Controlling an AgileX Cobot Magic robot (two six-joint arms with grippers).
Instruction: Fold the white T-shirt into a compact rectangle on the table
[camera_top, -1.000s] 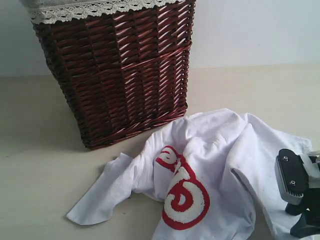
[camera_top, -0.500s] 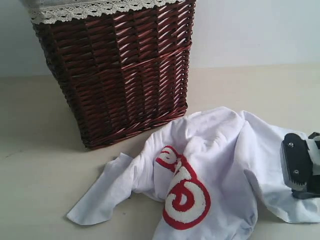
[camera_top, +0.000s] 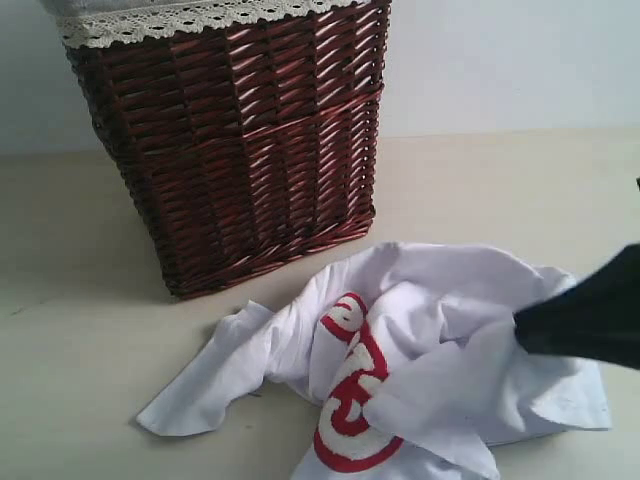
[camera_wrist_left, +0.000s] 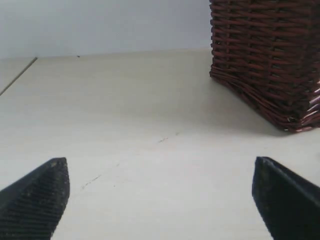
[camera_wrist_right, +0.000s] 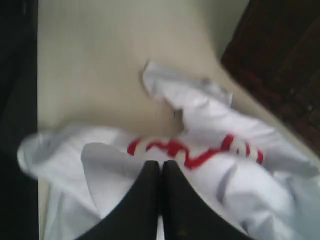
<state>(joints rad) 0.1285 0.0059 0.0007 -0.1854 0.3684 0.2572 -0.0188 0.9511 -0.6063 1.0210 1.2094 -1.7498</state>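
Our right hand (camera_wrist_right: 160, 167) is pinched shut on the white T-shirt (camera_top: 440, 290), holding part of it well above the bench (camera_top: 90, 340), the rest crumpled below. Our left hand (camera_wrist_left: 160, 172) is wide open and empty. We should pull slowly and low so the cloth spreads flat.

Right hand (camera_wrist_right: 161, 166) — closed on white T-shirt (camera_wrist_right: 210, 117).

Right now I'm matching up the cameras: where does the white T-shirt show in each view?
Exterior view: the white T-shirt lies crumpled at lower centre-right.
Left wrist view: not in it.
Right wrist view: it spreads across the picture's lower half.
Shared landmark: the red-brown wicker basket, in all three views.
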